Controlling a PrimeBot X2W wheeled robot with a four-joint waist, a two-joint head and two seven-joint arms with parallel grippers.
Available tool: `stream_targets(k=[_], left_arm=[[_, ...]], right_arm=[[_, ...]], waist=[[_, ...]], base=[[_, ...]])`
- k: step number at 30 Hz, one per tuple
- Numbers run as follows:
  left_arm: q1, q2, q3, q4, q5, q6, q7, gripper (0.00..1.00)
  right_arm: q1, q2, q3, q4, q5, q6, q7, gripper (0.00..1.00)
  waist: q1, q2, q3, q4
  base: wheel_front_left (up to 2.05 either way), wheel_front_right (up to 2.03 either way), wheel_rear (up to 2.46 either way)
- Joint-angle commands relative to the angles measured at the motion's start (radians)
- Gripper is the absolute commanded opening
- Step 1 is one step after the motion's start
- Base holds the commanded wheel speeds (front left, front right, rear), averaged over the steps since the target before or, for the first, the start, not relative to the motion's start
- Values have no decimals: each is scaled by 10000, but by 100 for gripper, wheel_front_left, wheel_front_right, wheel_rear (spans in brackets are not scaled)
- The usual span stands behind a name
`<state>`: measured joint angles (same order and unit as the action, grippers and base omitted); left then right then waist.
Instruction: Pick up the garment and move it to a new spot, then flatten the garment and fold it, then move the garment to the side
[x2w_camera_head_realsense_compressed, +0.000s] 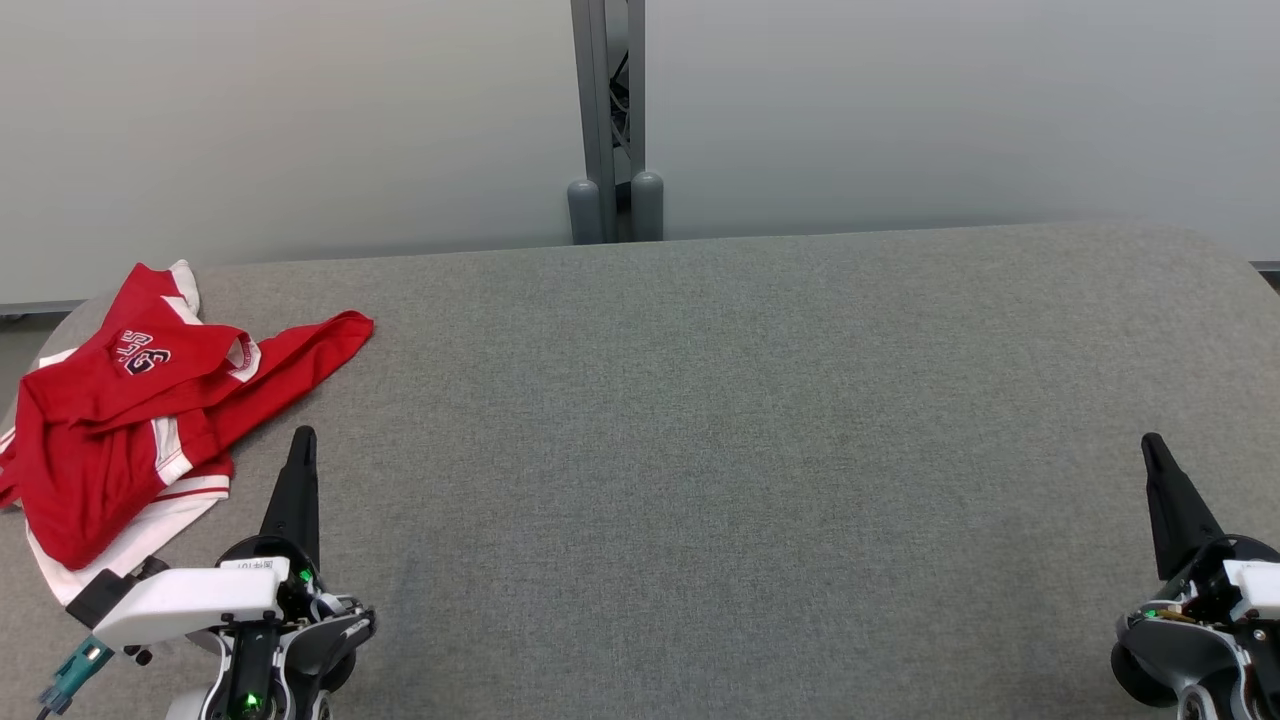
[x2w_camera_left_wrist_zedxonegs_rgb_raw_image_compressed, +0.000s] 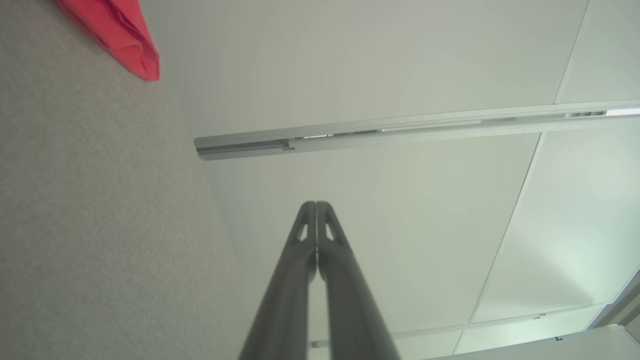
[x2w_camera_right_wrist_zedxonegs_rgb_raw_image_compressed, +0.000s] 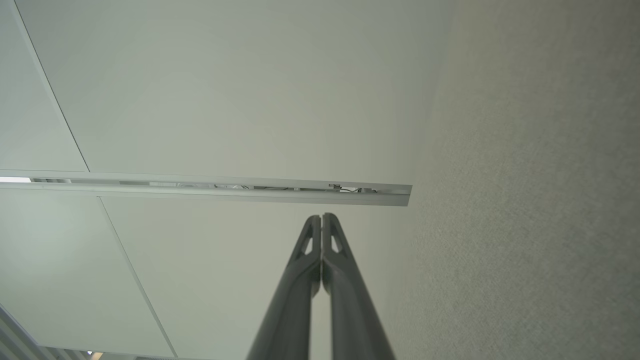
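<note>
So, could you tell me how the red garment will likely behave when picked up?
Crumpled in soft folds, the garment will probably hang limp from a pinch. It looks thin, so likely light. On the grey fabric surface, a push would probably bunch it.

Grey fabric worktop (x2w_camera_head_realsense_compressed: 760, 400) stretches wide, its far corners rounded. Behind it stands a pale, plain wall (x2w_camera_head_realsense_compressed: 300, 120) in soft, even light. Dead centre, a grey metal post (x2w_camera_head_realsense_compressed: 605, 100) runs up, with 2 rounded grey caps (x2w_camera_head_realsense_compressed: 584, 210) at its foot. In the wrist views, thin seams (x2w_camera_left_wrist_zedxonegs_rgb_raw_image_compressed: 509, 220) divide the wall into panels.
</note>
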<state>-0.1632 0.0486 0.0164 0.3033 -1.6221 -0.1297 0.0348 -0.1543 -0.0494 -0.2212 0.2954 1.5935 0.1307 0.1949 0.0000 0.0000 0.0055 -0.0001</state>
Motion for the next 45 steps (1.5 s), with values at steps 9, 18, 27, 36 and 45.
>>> stream_targets(k=[9,18,27,36,45], left_arm=[[-138,38,16,-7,-15,-37,0,0],[-138,38,16,-7,-15,-37,0,0],[-138,38,16,-8,-15,-37,0,0],[-138,38,16,-8,-15,-37,-1,0],[-138,38,14,-8,-15,-37,-1,0]], right_arm=[[-51,-32,-22,7,-44,0,45,0],[-51,-32,-22,7,-44,0,45,0],[-51,-32,-22,7,-44,0,45,0],[-51,-32,-22,7,-44,0,45,0],[-51,-33,-21,7,-44,0,45,0]], waist=[[0,0,0,0],[0,0,0,0],[0,0,0,0],[0,0,0,0],[0,0,0,0]], base=[[0,0,0],[0,0,0],[0,0,0],[0,0,0],[0,0,0]])
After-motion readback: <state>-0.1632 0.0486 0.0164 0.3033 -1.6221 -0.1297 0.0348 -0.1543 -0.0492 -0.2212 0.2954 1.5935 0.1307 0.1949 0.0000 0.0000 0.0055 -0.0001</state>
